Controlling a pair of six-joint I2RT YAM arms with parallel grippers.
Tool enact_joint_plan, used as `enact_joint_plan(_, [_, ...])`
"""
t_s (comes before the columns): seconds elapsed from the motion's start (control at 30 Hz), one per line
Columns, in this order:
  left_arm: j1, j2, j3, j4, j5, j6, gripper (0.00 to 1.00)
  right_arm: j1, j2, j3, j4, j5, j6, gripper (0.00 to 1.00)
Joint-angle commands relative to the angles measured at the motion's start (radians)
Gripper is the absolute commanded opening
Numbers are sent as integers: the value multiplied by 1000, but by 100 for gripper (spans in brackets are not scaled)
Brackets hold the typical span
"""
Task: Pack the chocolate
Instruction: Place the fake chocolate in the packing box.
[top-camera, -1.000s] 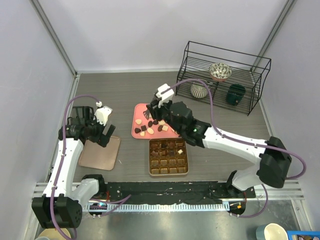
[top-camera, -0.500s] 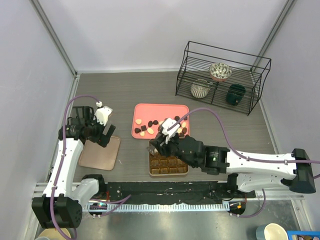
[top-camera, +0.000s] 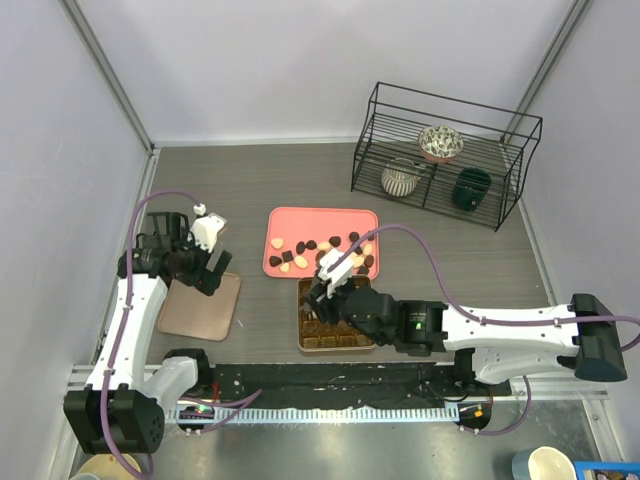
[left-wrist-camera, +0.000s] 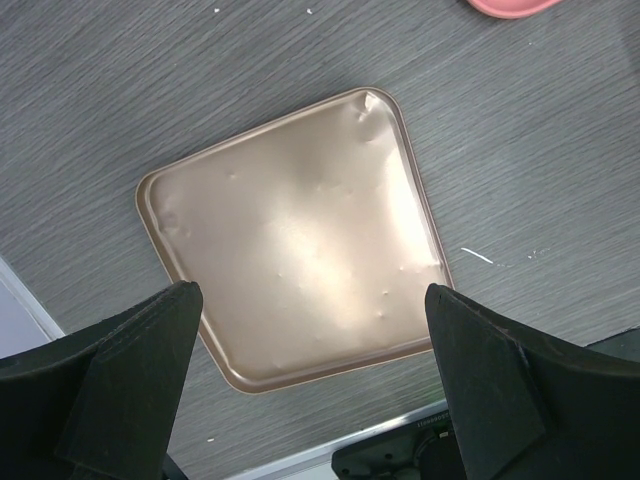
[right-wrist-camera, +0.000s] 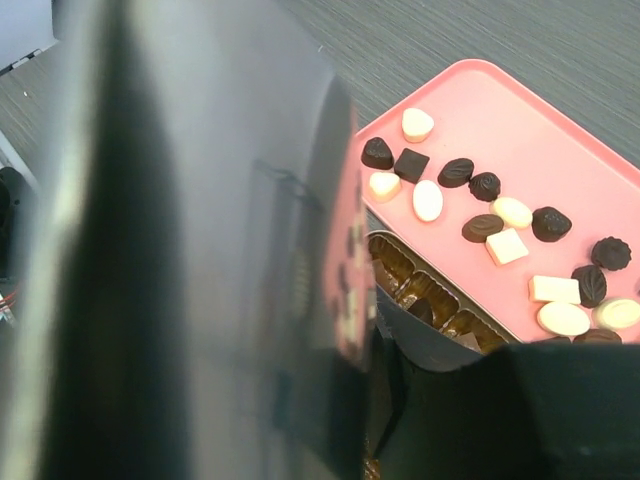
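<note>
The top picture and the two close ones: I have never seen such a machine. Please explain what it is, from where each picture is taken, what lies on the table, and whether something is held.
These are two robot arms fixed at the near table edge. The wide picture looks down from above and behind them; the other two come from a camera on each wrist. On the table lie a pink tray with loose chocolates, a gridded gold-brown box, what looks like its flat lid, and a wire rack at the back. The left gripper hangs open above the lid, holding nothing. The right gripper is low over the box; its camera view is mostly blocked and blurred, so I cannot tell whether it holds a chocolate.
</note>
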Motion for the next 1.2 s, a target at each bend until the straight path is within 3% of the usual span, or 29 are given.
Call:
enact_joint_plan(0.0, [6, -8, 18, -6, 19, 23, 100, 5, 15, 5, 92, 18, 25, 43])
enact_joint_plan(0.4, [5, -16, 13, -3, 21, 26, 100, 5, -18, 10, 69, 39, 36, 49])
enact_joint_plan(0.63, [5, -16, 21, -3, 22, 21, 100, -17, -12, 93, 98, 82, -68, 46])
enact_joint_plan(0.87, [5, 0, 30, 3, 32, 9, 100, -231, 82, 206, 179, -80, -148, 43])
enact_joint_plan(1.17, [6, 9, 33, 12, 33, 7, 100, -446, 369, 367, 293, -281, -176, 42])
